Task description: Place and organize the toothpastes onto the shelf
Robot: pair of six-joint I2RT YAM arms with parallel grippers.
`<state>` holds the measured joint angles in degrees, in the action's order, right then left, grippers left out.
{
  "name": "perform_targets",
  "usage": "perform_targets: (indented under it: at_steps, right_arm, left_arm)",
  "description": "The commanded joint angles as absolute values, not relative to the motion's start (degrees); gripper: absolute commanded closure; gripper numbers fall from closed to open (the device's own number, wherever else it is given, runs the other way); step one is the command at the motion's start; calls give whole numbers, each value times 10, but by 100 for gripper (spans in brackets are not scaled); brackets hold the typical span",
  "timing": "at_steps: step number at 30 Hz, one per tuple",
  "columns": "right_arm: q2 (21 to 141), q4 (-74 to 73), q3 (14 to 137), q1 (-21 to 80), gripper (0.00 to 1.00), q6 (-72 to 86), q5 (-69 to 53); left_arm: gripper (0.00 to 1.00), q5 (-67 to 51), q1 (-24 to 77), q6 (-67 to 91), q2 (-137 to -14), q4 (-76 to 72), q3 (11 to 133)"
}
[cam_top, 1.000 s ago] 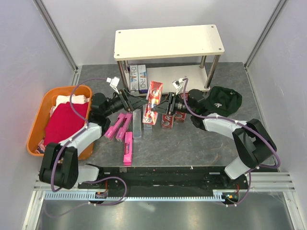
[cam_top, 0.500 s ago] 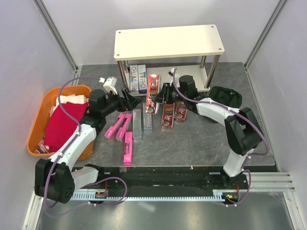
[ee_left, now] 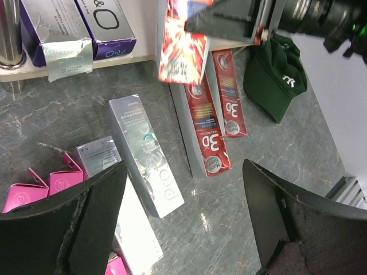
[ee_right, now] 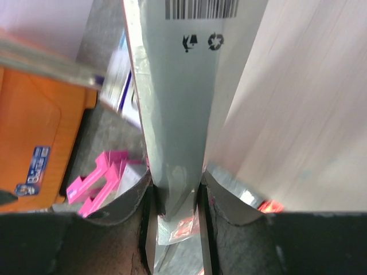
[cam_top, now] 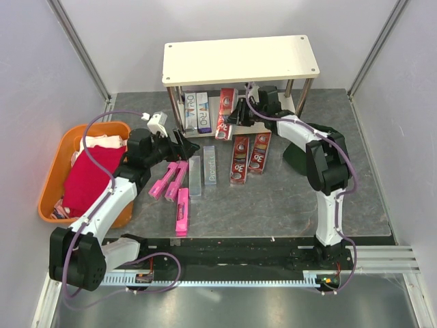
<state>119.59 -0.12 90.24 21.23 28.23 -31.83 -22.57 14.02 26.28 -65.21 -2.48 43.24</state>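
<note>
Bright, even overhead light is leaving soft shadows under the shelf (cam_top: 240,60); the toothpaste box (ee_right: 178,114) is blurring against the right wrist lens.

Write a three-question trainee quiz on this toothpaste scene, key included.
1. True or false: the left fingers are shut.
2. How many pink boxes lie on the table?
3. What colour is the box in the right fingers?
Key: 1 false; 2 three; 3 red.
</note>
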Motion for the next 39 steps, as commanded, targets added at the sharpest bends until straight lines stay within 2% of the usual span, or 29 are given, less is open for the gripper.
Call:
perform_targets:
  at_steps: [1, 10, 15, 22, 31, 39]
  right_arm:
    - [1241, -41, 1021, 202, 71, 256, -353]
    - [1349, -68, 1146, 201, 68, 272, -367]
    - [1380, -59, 1165, 201, 59, 294, -367]
    - [1379, -32, 1139, 202, 38, 319, -330]
    - [1348, -21, 1105, 201, 27, 325, -254]
    - [1353, 36, 1080, 204, 34, 368, -269]
  left_arm:
    - [11, -214, 144, 233, -643, -27, 452]
    - [11, -217, 144, 233, -657, -26, 455]
    - [11, -222, 144, 235, -659, -26, 459]
    - [11, -233, 144, 237, -666, -30, 461]
    - [11, -252, 144, 244, -664, -38, 458]
    - [11, -256, 144, 249, -668, -41, 456]
